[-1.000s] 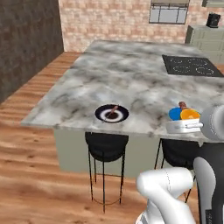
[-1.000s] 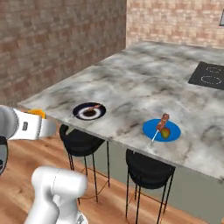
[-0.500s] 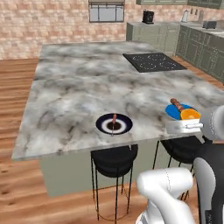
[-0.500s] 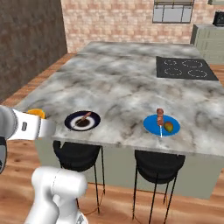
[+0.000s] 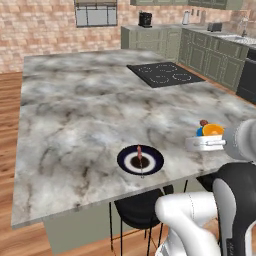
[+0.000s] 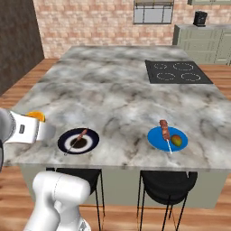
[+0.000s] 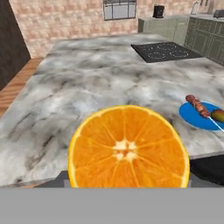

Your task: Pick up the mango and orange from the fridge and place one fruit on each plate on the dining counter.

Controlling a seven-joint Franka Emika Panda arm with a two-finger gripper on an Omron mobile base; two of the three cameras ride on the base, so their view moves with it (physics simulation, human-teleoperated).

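Brick walls and green cabinets ring the kitchen, and at its centre spreads the dining counter (image 6: 122, 99), its grey-veined marble top carrying a black cooktop (image 6: 177, 72) at the far side. Near the front edge sit the two plates. The dark navy plate (image 6: 78, 140) has a skewer (image 6: 77, 139) lying across it and no fruit. The brighter blue plate (image 6: 167, 137) already carries the mango (image 6: 177, 140) beside a second skewer (image 6: 164, 131).

From the right base camera, the gripper (image 6: 28, 128) hangs at the counter's near left corner, just beside the navy plate, with the orange (image 7: 127, 146) clamped between its jaws; the hand camera shows the fruit's cut face close up.

As I judge it, the main risk is placement. The gripper sits at the very edge of the marble, so a release short of the plate could send the fruit rolling off onto the floor. The skewer on the navy plate is a second hazard: setting the orange down on it could tip the stick or leave the fruit unsteady. A low approach could also knock the plate's rim and shove it along the counter.
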